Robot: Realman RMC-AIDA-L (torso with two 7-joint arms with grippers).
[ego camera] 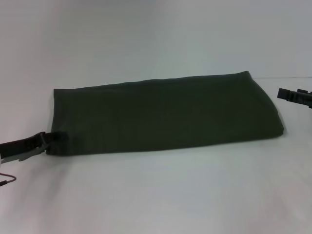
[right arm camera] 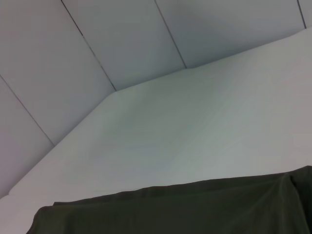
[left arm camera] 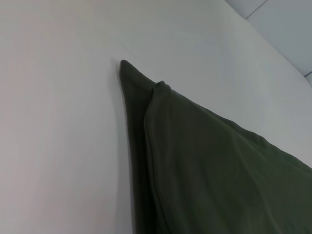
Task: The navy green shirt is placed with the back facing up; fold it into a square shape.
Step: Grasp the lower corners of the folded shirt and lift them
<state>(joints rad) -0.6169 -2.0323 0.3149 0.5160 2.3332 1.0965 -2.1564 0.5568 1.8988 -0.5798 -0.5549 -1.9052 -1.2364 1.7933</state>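
We see a wide white table point(ego camera: 156, 195) that fills nearly the whole head view, smooth and bare around the cloth. In the right wrist view its far edge meets a pale panelled wall point(right arm camera: 122, 39) behind it.

Across the middle of the table lies the navy green shirt point(ego camera: 165, 117), folded into a long flat band that runs from the table's left side toward its right side. Its near edge is a soft rounded fold, and its right end is curved. In the left wrist view we can see two layers stacked at one end, the upper layer set slightly back from the pointed corner of the lower one.

At the shirt's near left corner sits the left gripper point(ego camera: 48, 139), low on the table, its dark fingers still apart at that corner of the cloth.

The right gripper point(ego camera: 287, 94) hangs just beside the shirt's right end, apart from the fabric. We cannot tell whether its fingers are apart or together.
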